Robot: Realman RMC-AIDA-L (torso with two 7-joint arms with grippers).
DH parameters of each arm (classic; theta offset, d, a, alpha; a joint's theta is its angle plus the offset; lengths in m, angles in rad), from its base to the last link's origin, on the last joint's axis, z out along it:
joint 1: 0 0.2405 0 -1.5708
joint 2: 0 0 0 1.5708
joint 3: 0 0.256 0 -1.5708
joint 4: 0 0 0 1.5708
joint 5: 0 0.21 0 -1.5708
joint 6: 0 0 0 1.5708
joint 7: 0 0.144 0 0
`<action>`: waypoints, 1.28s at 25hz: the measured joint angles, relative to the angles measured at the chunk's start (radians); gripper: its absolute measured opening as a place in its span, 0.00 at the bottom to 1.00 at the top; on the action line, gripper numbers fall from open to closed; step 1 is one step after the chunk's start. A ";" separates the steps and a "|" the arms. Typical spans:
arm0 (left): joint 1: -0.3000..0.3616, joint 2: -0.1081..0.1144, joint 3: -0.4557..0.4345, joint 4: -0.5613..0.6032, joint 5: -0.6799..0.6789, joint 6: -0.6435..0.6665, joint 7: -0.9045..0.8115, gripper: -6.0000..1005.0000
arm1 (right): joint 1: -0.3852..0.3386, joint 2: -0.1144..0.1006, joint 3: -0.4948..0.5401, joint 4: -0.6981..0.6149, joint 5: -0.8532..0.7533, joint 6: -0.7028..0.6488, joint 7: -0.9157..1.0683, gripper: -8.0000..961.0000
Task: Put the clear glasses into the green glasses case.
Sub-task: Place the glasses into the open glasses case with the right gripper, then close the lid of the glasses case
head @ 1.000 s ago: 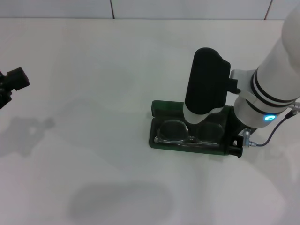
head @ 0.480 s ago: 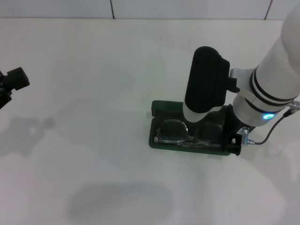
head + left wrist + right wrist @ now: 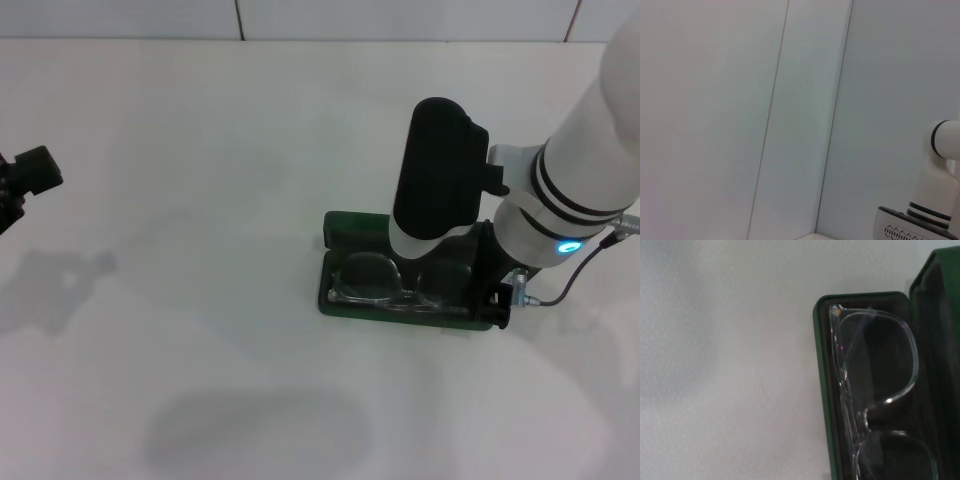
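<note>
The green glasses case [image 3: 331, 292] lies open on the white table, right of centre, its lid [image 3: 354, 227] standing up at the far side. The clear glasses [image 3: 371, 279] lie folded inside it on the dark lining. My right gripper [image 3: 432, 242] hangs directly over the case's right half and hides that end of the glasses. In the right wrist view one clear lens [image 3: 881, 358] sits inside the green rim [image 3: 822, 390], with the lid [image 3: 940, 310] beside it. My left gripper [image 3: 30, 173] is parked at the far left edge.
The white table [image 3: 200, 200] stretches bare to the left and front of the case. A tiled wall [image 3: 400, 18] runs along the back. A grey cable [image 3: 575, 282] hangs from my right wrist beside the case. The left wrist view shows wall panels [image 3: 740, 120] and part of a white robot arm.
My right arm has shifted very slightly left and up over the case. The glasses and case stay where they were. The left arm has not moved.
</note>
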 joint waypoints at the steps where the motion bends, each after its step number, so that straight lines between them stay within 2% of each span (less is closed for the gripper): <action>1: 0.000 0.000 0.000 0.000 0.001 0.000 0.000 0.05 | -0.001 0.000 0.000 0.000 0.000 0.001 0.000 0.01; 7: 0.002 -0.001 0.000 -0.001 0.002 0.000 0.000 0.05 | -0.011 0.000 0.000 -0.030 0.002 -0.009 0.002 0.01; 14: -0.001 -0.002 0.000 -0.003 0.000 0.001 0.000 0.05 | -0.068 0.000 -0.002 -0.144 -0.005 -0.059 0.026 0.01; 19: -0.014 -0.002 0.000 -0.003 -0.004 0.001 -0.014 0.05 | -0.094 0.000 -0.002 -0.173 -0.007 -0.067 0.029 0.01; 22: -0.024 0.000 0.000 -0.003 -0.019 0.002 -0.030 0.05 | -0.133 -0.001 0.002 -0.228 -0.018 -0.078 0.034 0.01; 23: -0.029 0.001 0.000 -0.003 -0.029 0.002 -0.038 0.05 | -0.169 -0.002 0.012 -0.279 -0.037 -0.092 0.037 0.01; 25: -0.040 0.003 0.000 -0.003 -0.039 0.001 -0.049 0.05 | -0.183 -0.003 0.018 -0.300 -0.043 -0.097 0.037 0.01; 32: -0.066 0.006 -0.020 -0.002 -0.041 -0.001 -0.098 0.05 | -0.345 -0.006 0.170 -0.520 -0.044 -0.125 0.006 0.01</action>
